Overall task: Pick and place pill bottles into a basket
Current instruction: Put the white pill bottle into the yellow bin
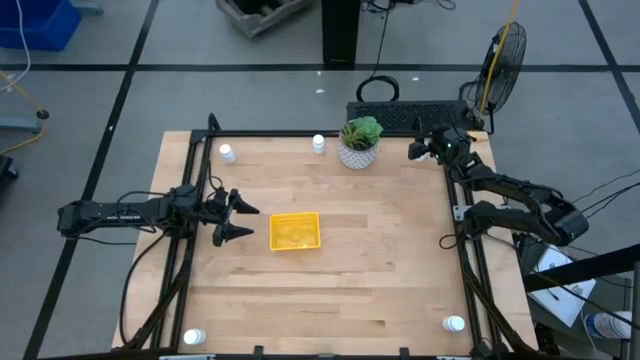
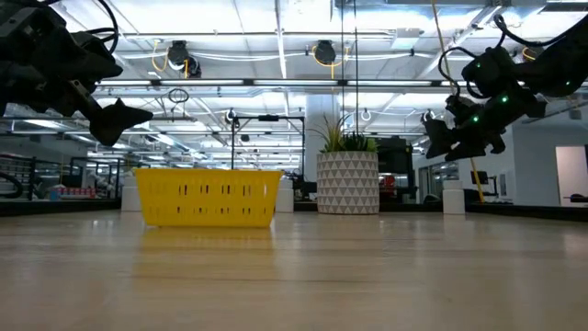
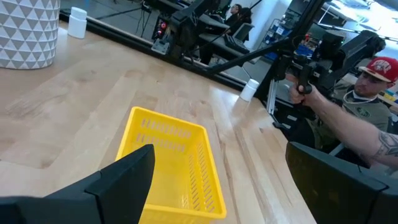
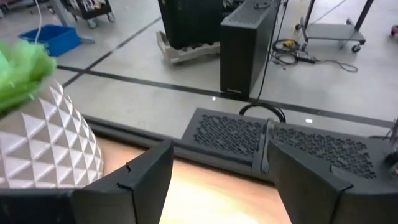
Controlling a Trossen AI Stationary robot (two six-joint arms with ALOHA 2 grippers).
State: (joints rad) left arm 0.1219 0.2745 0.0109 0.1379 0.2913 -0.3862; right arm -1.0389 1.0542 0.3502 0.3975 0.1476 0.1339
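Note:
The yellow basket (image 1: pixel 295 230) sits mid-table, also in the low view (image 2: pixel 207 198) and left wrist view (image 3: pixel 174 168). White pill bottles stand upright on the table at the far left (image 1: pixel 227 153), far middle (image 1: pixel 318 144), near left corner (image 1: pixel 194 338) and near right corner (image 1: pixel 454 324). Another bottle (image 2: pixel 453 198) shows right of the plant pot in the low view. My left gripper (image 1: pixel 243 220) is open and empty, raised just left of the basket. My right gripper (image 1: pixel 418 150) is open and empty, raised near the far right corner, right of the pot.
A white patterned pot with a green plant (image 1: pixel 360 145) stands at the far edge. Black rails (image 1: pixel 300 133) frame the table. A person with a red cap (image 3: pixel 367 93) is beyond the table's right side. A fan (image 1: pixel 505 55) and dark equipment stand behind the far edge.

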